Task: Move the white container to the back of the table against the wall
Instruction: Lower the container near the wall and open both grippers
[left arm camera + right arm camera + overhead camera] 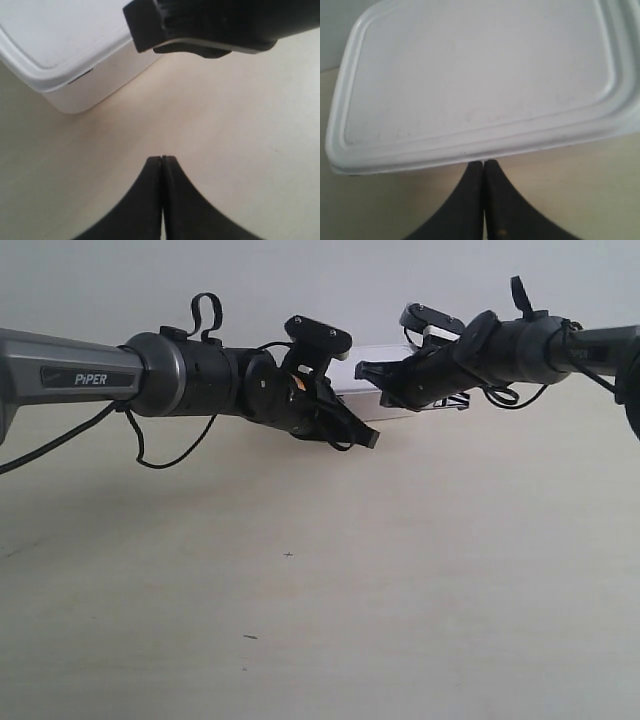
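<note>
presently: white container (480,75), long side facing right fingers (472,200), pressed together, empty, tips at its rim; left fingers (150,200) likewise closed, empty, off its corner.

A pale cream, faintly wood-grained tabletop (420,630) spreads beneath the jaws, marked by a few tiny dark specks (288,555). Beyond the jaws rises a plain grey-white wall (300,275), evenly lit.

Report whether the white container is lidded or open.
Lidded. The left wrist view shows the lid seated over a corner of the white container; the right wrist view shows it lying flat on top.
</note>
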`<state>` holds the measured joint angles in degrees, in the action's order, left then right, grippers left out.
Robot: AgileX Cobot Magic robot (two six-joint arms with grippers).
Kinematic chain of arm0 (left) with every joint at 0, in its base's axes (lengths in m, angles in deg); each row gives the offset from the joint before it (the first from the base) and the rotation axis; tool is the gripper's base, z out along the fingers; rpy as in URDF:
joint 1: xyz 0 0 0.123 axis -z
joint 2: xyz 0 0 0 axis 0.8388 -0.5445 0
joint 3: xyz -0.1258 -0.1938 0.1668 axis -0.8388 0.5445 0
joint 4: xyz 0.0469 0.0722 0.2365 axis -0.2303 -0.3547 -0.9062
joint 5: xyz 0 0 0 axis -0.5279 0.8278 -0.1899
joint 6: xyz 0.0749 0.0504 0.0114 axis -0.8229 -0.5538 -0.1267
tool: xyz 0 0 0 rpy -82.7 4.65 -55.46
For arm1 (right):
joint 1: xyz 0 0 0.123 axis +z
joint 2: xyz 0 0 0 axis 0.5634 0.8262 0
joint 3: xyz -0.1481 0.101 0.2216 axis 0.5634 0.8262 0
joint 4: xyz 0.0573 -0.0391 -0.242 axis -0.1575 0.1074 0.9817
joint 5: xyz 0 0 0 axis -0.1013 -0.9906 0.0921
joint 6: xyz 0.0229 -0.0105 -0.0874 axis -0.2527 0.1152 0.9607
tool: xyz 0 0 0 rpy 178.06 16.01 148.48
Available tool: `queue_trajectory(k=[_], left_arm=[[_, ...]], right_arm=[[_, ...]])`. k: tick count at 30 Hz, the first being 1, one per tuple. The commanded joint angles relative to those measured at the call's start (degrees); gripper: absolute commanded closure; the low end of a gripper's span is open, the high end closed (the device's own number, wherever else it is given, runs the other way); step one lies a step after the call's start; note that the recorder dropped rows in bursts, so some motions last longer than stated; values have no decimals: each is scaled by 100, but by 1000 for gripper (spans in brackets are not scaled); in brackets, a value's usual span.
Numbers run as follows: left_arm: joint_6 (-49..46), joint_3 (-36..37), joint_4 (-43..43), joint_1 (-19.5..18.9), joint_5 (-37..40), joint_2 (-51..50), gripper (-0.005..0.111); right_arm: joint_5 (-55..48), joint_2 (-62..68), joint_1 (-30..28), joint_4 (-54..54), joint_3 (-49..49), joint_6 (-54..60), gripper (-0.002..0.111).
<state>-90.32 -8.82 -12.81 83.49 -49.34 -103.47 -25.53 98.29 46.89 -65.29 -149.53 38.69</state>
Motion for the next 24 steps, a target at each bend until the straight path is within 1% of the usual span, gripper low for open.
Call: queue_trajectory(k=[1,7,24], left_arm=[[-23,30,36,17,-44,113,107],[-23,30,36,17,-44,113,107],[-23,30,36,17,-56,113,107]], right_arm=[[68,178,10,34,-227,-33,108],[-21,332,10,34,-589,-120,108],[189,341,10,26,-646,-225,108]])
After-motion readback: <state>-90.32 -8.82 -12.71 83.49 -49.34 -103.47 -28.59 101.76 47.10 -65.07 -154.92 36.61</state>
